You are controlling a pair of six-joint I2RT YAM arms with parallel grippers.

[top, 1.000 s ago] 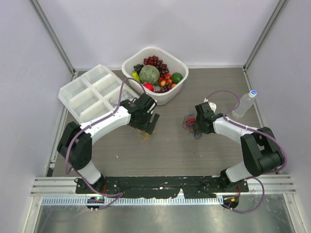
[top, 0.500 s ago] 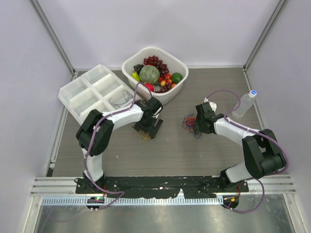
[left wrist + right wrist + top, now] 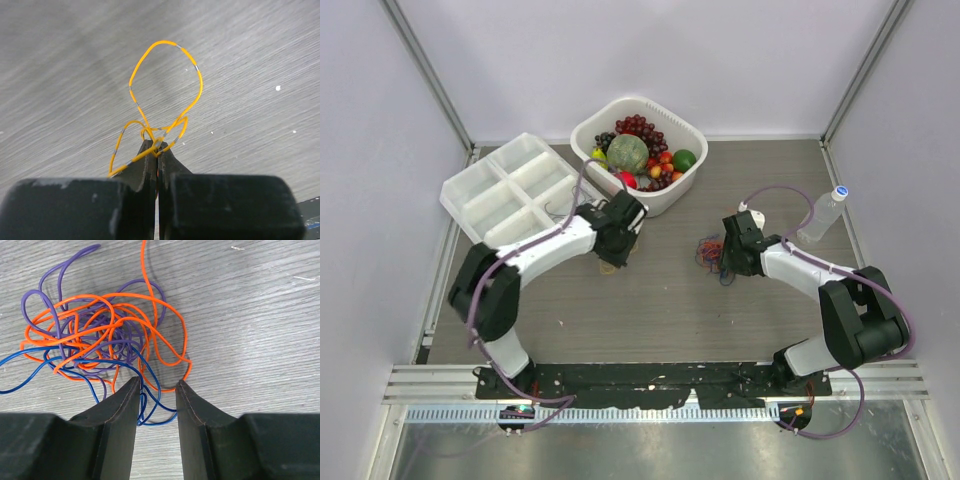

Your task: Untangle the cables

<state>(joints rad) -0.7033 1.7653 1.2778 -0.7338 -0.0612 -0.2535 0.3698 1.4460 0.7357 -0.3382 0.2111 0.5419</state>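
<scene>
Top external view: left gripper (image 3: 157, 147) pinches the yellow cable (image 3: 165, 43) near the fruit basket (image 3: 582, 128); right gripper (image 3: 156, 384), jaws spread, straddles the cable tangle (image 3: 97, 332).

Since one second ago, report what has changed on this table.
The left gripper, shut on the thin yellow looped wire, drew it a little toward the white compartment tray. The right gripper stayed open at the tangle of orange, purple and blue wires, which did not move.
</scene>
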